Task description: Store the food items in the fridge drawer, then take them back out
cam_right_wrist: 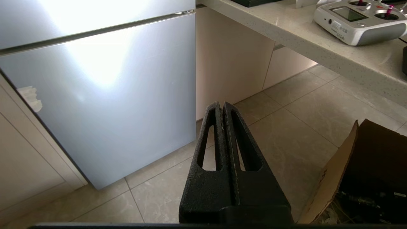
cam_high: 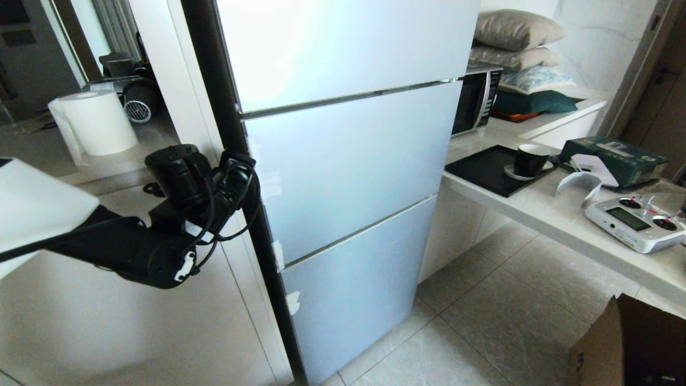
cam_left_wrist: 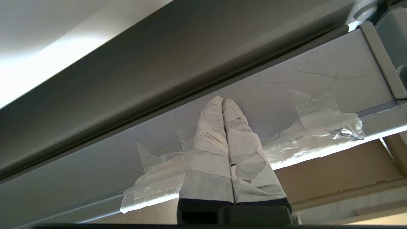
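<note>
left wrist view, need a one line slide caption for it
Left gripper, its tape-wrapped fingers pressed together, tips at the taped side edge of the fridge door.

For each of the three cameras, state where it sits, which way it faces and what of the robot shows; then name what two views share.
Head view: high on the robot, looking down at the closed fridge, counter and floor; the left arm reaches to the fridge's left edge.
Left wrist view: behind the shut, taped left gripper, close against a taped door edge.
Right wrist view: behind the shut right gripper, held low, facing the fridge's lower door and floor tiles.
Shared: head and right wrist views both show the fridge, remote controller and cardboard box.
</note>
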Controlling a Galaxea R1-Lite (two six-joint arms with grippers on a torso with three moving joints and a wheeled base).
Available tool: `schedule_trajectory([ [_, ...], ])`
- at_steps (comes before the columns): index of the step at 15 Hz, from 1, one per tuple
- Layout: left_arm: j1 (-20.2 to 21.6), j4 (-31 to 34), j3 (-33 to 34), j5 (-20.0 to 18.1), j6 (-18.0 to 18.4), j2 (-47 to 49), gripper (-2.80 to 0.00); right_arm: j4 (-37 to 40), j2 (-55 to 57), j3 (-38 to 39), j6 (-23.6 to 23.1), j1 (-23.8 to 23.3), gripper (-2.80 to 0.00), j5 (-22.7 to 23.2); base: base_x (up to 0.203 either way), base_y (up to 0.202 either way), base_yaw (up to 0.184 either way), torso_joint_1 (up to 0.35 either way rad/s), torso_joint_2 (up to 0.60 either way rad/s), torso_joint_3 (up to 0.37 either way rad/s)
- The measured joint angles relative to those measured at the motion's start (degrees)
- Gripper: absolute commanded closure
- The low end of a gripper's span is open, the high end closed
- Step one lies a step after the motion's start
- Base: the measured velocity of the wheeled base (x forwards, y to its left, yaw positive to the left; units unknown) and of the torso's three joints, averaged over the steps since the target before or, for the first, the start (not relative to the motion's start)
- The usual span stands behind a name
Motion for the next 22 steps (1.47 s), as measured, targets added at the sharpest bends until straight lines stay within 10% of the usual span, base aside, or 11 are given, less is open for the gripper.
schedule_trajectory([
  [14, -11.48, -0.05, 13.72, -0.83, 0.05, -8.45, 0.00, 0.02, 0.00, 0.00, 0.00, 0.02, 0.00, 0.00, 0.000, 0.000, 0.000, 0.000, 0.00, 0.000],
  [22, -26.50, 0.00, 25.70, 1.49, 0.13, -18.88, 0.00, 0.02, 0.00, 0.00, 0.00, -0.02, 0.00, 0.01, 0.000, 0.000, 0.000, 0.000, 0.00, 0.000],
])
